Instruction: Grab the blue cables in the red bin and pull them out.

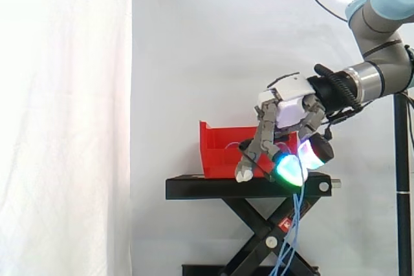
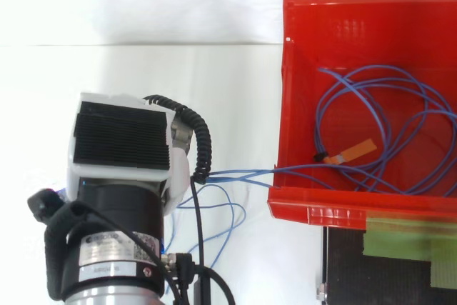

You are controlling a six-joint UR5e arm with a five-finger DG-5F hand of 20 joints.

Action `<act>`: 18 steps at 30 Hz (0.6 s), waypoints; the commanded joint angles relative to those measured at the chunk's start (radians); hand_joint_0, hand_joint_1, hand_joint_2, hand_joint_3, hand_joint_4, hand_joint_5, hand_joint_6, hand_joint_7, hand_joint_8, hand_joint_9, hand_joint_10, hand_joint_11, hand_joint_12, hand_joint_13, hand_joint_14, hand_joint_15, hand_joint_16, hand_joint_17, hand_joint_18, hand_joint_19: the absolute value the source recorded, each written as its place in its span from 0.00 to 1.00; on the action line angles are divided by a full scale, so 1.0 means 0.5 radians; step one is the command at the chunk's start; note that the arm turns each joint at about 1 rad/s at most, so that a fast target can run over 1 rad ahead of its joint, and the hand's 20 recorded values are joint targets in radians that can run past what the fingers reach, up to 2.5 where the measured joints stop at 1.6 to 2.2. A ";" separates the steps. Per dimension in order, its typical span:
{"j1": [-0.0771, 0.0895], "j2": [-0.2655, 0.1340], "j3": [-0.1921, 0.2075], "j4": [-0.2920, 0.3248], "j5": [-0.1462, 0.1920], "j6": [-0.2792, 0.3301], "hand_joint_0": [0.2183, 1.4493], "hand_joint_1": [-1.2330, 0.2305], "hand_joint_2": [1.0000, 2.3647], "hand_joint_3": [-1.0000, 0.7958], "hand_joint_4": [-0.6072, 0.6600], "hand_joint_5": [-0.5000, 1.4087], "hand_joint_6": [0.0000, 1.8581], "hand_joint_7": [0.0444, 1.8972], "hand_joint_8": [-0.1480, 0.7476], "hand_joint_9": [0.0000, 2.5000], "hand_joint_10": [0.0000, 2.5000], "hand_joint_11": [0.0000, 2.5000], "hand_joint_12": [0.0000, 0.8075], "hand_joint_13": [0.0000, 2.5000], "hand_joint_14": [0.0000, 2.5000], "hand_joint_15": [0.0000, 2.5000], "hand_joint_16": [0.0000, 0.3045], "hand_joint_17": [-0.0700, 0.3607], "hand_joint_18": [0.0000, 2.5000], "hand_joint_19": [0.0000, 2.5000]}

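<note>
Thin blue cables [image 2: 243,173] lie in loose loops in the red bin [image 2: 343,19]. Strands trail over its left wall to the hand [image 1: 284,111], whose curled fingers grip them, and hang down past the black stand [image 1: 213,187].

The arm [image 1: 388,37] comes in from the right, and its wrist slopes down to the hand [image 1: 290,106], which is pitched palm-down. The fingers curl down and inward. Their pads [image 1: 290,169] glow green-cyan and white below the palm, pinched on blue cables [image 1: 295,219] that hang beneath the hand. From above, the back of the hand [image 2: 121,137] faces up.
</note>
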 commanded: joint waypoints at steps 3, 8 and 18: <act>0.024 0.000 -0.001 -0.060 0.066 2.783 0.51 0.21 0.00 0.00 0.47 0.87 0.15 0.49 0.42 0.30 0.00 0.05 0.39 0.22 0.00 0.08 0.13 0.38 0.20 0.13; 0.036 0.000 -0.001 -0.211 0.059 2.942 0.51 0.21 0.00 0.00 0.47 0.87 0.15 0.48 0.42 0.30 0.00 0.05 0.39 0.22 0.00 0.08 0.13 0.38 0.20 0.13; 0.058 0.000 -0.001 -0.346 0.066 3.179 0.51 0.21 0.00 0.00 0.46 0.87 0.15 0.49 0.42 0.30 0.00 0.05 0.39 0.23 0.00 0.09 0.13 0.38 0.21 0.14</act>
